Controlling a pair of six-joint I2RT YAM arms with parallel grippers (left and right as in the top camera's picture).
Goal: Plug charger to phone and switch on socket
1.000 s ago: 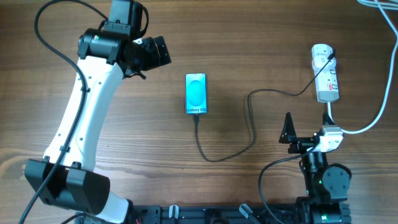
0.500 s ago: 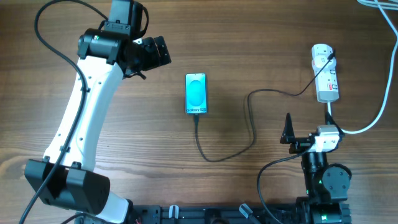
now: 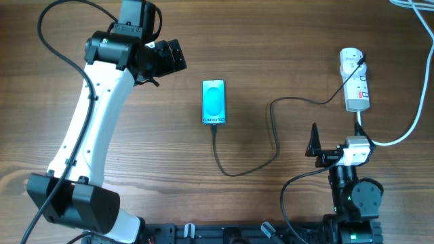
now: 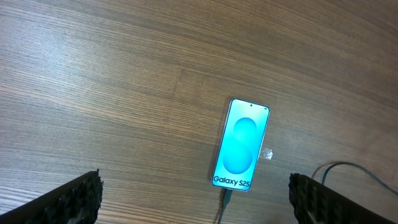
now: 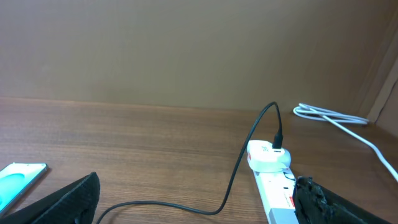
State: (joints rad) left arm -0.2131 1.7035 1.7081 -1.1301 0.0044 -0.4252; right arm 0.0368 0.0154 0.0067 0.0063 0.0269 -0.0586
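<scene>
The phone lies flat mid-table with its cyan screen lit; it also shows in the left wrist view. The charger, a thin black cable, has its connector in the phone's bottom edge. It loops across the table to a white adapter on the socket. My left gripper is open and empty, above the table to the left of the phone. My right gripper is open and empty just in front of the socket. Its right finger overlaps the strip's near end.
A thicker white cable runs from the socket's near end along the table's right side to the far right corner, and shows in the right wrist view. The robots' bases and black wires sit at the front edge.
My right gripper has stayed near the socket's near end. The left arm, phone and cable have not moved.
</scene>
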